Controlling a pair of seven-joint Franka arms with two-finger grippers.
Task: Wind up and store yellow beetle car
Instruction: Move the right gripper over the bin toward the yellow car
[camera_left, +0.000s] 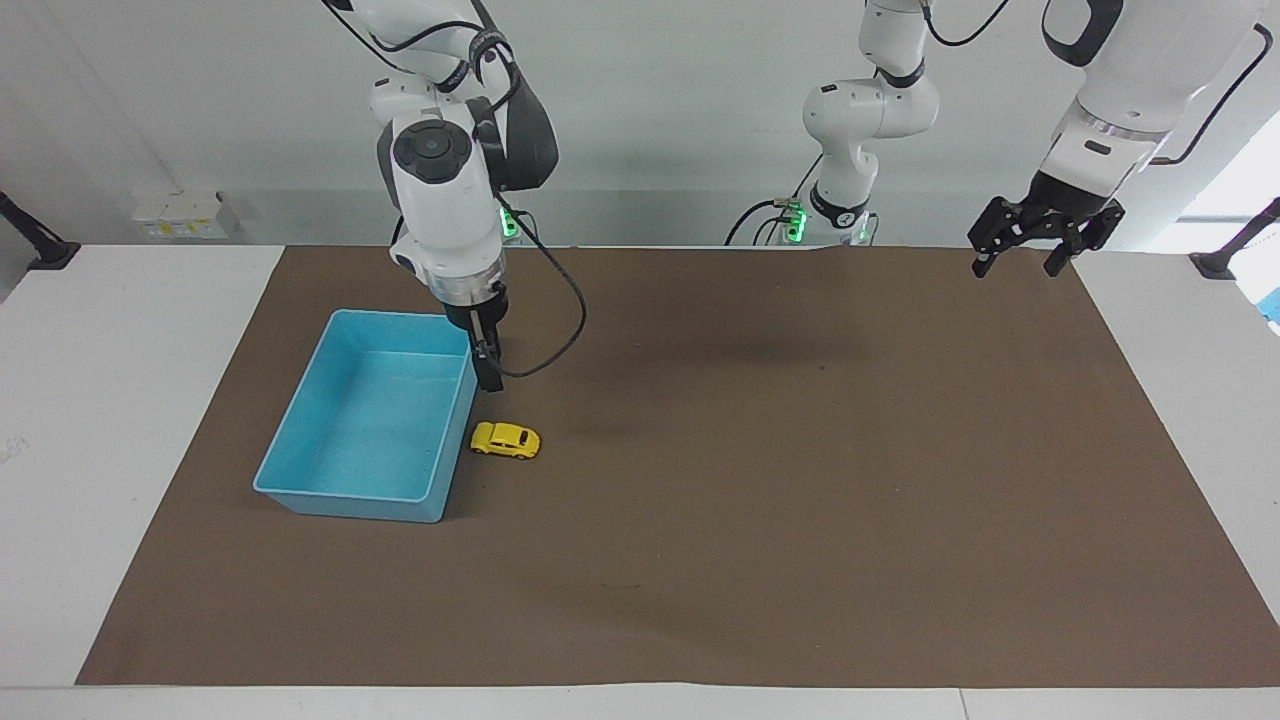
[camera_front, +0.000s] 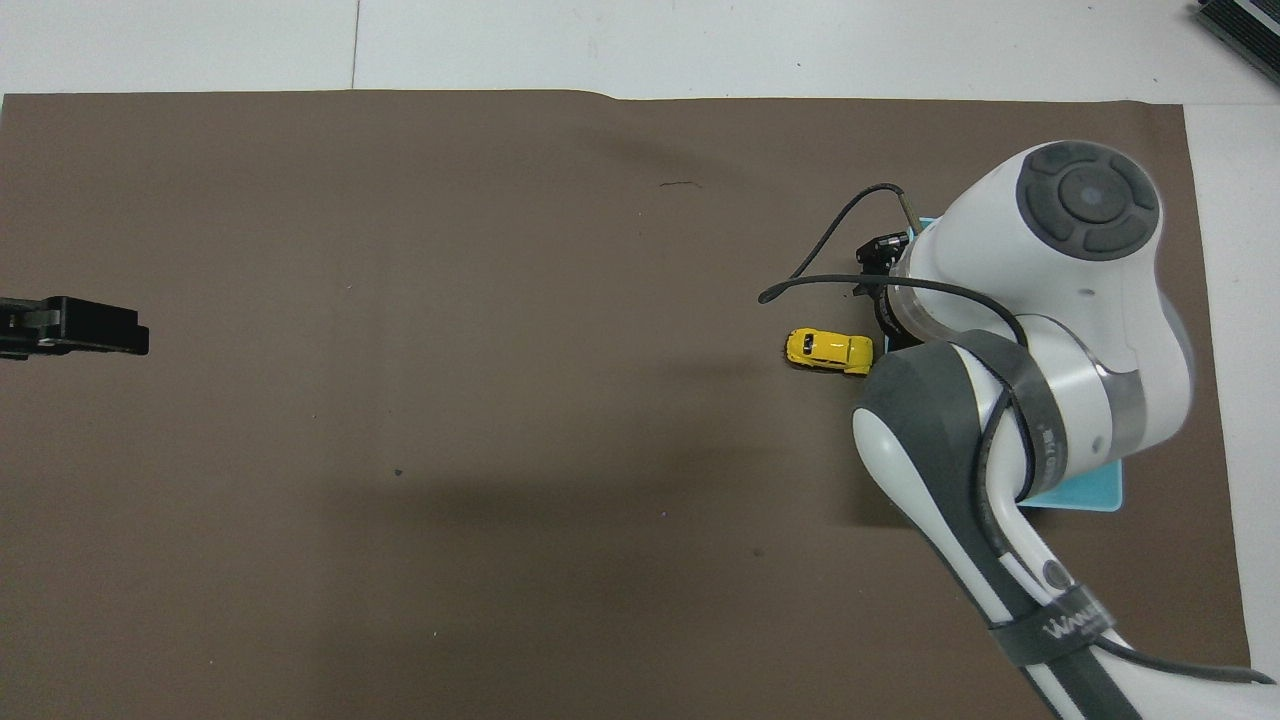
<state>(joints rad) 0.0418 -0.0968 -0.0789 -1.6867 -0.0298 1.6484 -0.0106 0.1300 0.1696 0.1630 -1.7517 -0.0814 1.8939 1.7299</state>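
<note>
The yellow beetle car stands on its wheels on the brown mat, right beside the blue bin, on the side toward the left arm's end. My right gripper hangs open and pointing down over the mat at the bin's corner, well above the car and not touching it. It holds nothing. In the overhead view the right arm hides most of this gripper and of the bin. My left gripper waits open and empty in the air over the mat's edge.
The brown mat covers most of the white table. The blue bin has nothing in it. A loose black cable loops from the right wrist over the mat beside the bin.
</note>
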